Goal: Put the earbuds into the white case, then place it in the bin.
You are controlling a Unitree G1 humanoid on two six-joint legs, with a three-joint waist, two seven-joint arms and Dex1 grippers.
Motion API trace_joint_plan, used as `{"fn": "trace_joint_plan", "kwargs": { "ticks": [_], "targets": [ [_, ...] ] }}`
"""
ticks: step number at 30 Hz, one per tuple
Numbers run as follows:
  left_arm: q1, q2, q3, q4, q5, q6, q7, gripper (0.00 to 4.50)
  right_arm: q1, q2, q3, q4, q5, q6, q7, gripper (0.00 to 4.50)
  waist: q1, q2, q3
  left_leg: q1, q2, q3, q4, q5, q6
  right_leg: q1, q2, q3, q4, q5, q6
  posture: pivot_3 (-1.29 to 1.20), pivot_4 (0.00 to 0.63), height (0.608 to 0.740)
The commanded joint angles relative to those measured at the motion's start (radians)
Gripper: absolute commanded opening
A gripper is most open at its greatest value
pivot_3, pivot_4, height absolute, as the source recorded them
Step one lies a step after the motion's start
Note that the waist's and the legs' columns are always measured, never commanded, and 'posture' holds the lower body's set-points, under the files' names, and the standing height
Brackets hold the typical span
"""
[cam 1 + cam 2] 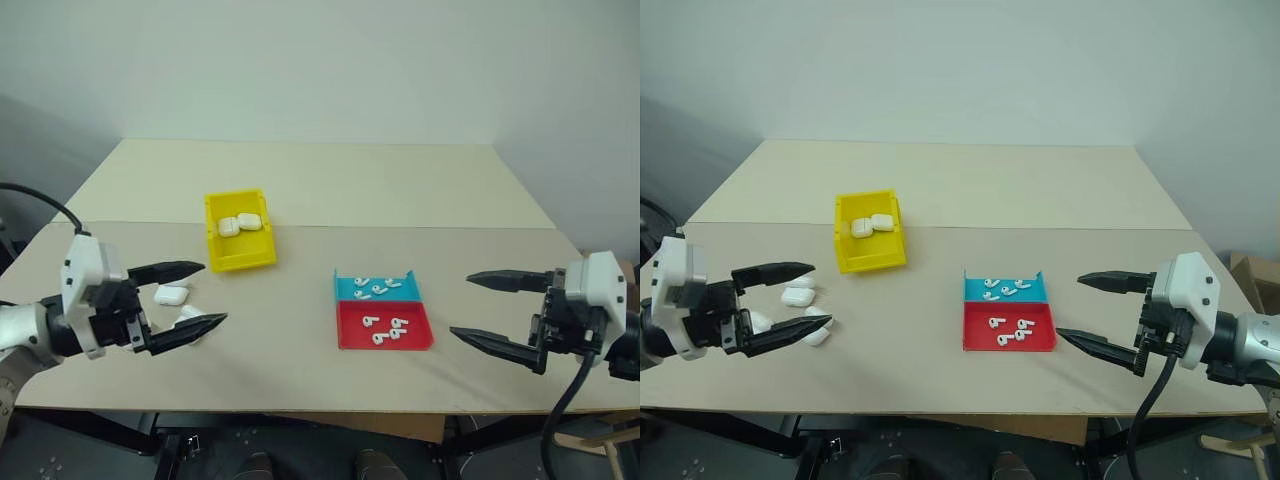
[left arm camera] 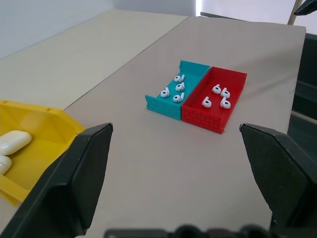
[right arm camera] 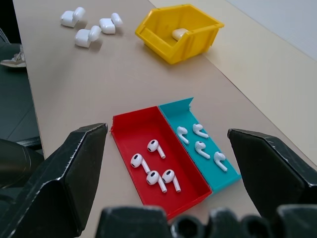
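Note:
Tiny white earbuds lie in a shallow blue tray (image 1: 375,289) and in a shallow red tray (image 1: 385,328) at the table's middle right. A cluster of white cases (image 1: 171,295) sits on the table at the left, just beyond my left gripper (image 1: 214,292), which is open and holds nothing. Behind them stands the yellow bin (image 1: 212,232) with two white cases (image 1: 240,224) inside. My right gripper (image 1: 460,306) hovers open and empty to the right of the trays. The right wrist view looks over the earbuds (image 3: 153,171), the bin (image 3: 173,47) and the loose cases (image 3: 89,29).
The tan table (image 1: 300,180) stretches back to a pale wall. A seam crosses it under the bin. Bare surface lies between the bin and the trays, and in front of the trays up to the near edge.

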Motion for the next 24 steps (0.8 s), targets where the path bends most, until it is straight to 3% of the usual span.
{"fn": "trace_joint_plan", "kwargs": {
  "ticks": [1,6,10,17,22,24],
  "targets": [
    [-0.008,0.009,0.034,-0.013,-0.017,-0.011,-0.006,4.47,-0.038,-0.018,0.003,0.01,0.009,-0.019,0.002,4.5,0.0,0.0,0.0,0.0,0.0,0.0,0.0,0.0,0.0,0.0,0.0,0.0,0.0,0.0,0.0,0.0,0.15,0.74],
    [0.013,0.044,0.063,-0.017,-0.014,0.027,-0.006,4.47,-0.058,-0.011,0.011,0.029,0.006,-0.022,-0.002,4.5,0.0,0.0,0.0,0.0,0.0,0.0,0.0,0.0,0.0,0.0,0.0,0.0,0.0,0.0,0.0,0.0,0.15,0.74],
    [0.116,0.201,0.154,0.007,0.056,0.131,-0.114,4.47,-0.064,-0.005,0.016,0.035,0.016,-0.016,-0.01,4.5,-0.004,0.0,0.0,0.0,0.0,0.0,-0.001,0.0,0.0,-0.001,0.0,0.0,0.0,0.0,0.0,0.0,0.15,0.74],
    [0.139,0.351,0.248,0.081,0.215,0.239,-0.092,4.47,-0.136,0.018,0.084,0.078,0.007,-0.021,-0.034,4.5,-0.002,0.0,0.0,0.0,0.0,0.001,-0.001,0.0,0.0,-0.002,0.0,0.0,0.0,-0.004,-0.004,0.0,0.15,0.74],
    [0.077,0.572,0.168,0.091,0.16,0.665,-0.031,4.47,-0.188,0.027,0.106,0.093,0.023,0.001,-0.06,4.5,0.0,-0.001,0.001,0.0,0.0,0.001,-0.001,0.0,0.0,-0.002,0.0,0.0,0.0,-0.003,-0.001,0.0,0.15,0.74],
    [0.036,0.606,0.148,0.075,0.141,0.789,0.005,4.47,-0.187,0.026,0.107,0.09,0.026,0.006,-0.063,4.5,-0.001,-0.002,0.002,-0.001,0.0,0.001,-0.002,0.0,0.0,-0.003,0.0,0.0,0.0,-0.003,0.001,0.0,0.15,0.74]
  ]
}}
